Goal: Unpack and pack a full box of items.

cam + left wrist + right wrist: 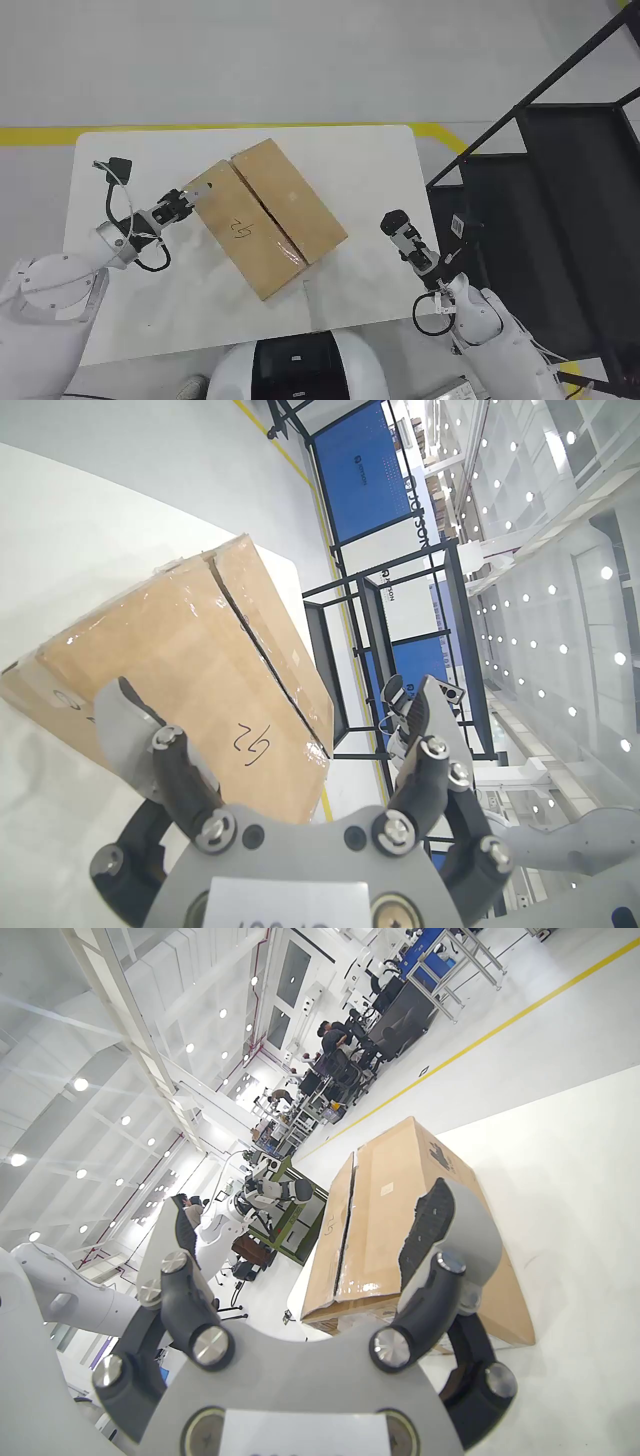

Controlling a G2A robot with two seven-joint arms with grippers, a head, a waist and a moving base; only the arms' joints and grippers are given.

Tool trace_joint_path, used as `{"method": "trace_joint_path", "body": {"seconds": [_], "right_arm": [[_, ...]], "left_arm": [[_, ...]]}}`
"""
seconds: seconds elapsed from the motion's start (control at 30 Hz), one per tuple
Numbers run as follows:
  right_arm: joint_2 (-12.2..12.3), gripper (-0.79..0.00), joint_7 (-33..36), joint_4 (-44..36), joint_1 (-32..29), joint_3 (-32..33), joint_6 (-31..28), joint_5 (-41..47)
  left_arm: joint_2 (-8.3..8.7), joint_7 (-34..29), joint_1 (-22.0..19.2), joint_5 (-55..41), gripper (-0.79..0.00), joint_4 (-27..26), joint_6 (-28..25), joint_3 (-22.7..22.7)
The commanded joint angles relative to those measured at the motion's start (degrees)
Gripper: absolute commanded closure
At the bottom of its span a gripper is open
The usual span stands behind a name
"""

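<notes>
Trouble is likeliest at the corner of the box (270, 215), which is sitting closed and slanted in the middle of the white table (120, 320). Its two top flaps are meeting along a seam. The left gripper (190, 200) is hanging spread wide at that corner, holding nothing. Whether a finger is touching the cardboard I cannot tell. The right gripper (392, 222) is waiting well apart on the other side, also spread and empty. With nothing bracing the far side, a push here is probably going to slide or turn the box rather than lift a flap. The left wrist view is showing clear tape (315, 750) glinting at the seam's end. The top view is showing how the two arms are standing.
</notes>
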Motion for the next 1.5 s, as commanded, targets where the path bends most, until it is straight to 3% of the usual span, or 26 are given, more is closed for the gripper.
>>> {"method": "trace_joint_path", "body": {"seconds": [0.0, 0.3, 0.5, 0.8, 1.07, 1.2, 1.47], "right_arm": [[0.00, -0.785, 0.00, 0.00, 0.00, 0.00, 0.00, 0.00], [-0.01, -0.785, 6.27, -0.32, 0.12, -2.08, 6.87, -0.34], [0.08, -0.785, 15.75, 1.47, 0.61, -5.50, 14.29, 3.07], [-0.80, -0.785, 18.06, 3.81, 3.40, -11.82, 17.42, 2.43], [-0.97, -0.785, 18.69, 3.94, 4.32, -12.94, 17.42, 2.50], [-0.88, -0.785, 19.10, 3.67, 4.11, -12.53, 17.23, 3.56], [-0.68, -0.785, 19.84, 3.58, 3.97, -11.41, 16.60, 5.44]], "left_arm": [[0.00, 0.00, 0.00, 0.00, -0.784, 0.00, 0.00, 0.00], [0.10, 0.27, -2.11, 8.90, -0.785, 4.45, 3.19, 1.03], [0.48, 1.04, -5.63, 16.06, -0.785, 11.05, -0.02, -0.44], [0.59, 0.73, -10.39, 19.21, -0.785, 19.38, -1.66, -1.08], [-0.97, 4.98, -17.52, 25.07, -0.785, 26.74, 1.10, 6.88], [-2.42, 6.56, -21.17, 23.14, -0.785, 31.59, 3.10, 11.26], [-4.62, 6.61, -25.23, 23.32, -0.785, 36.01, 1.28, 18.45]]}}
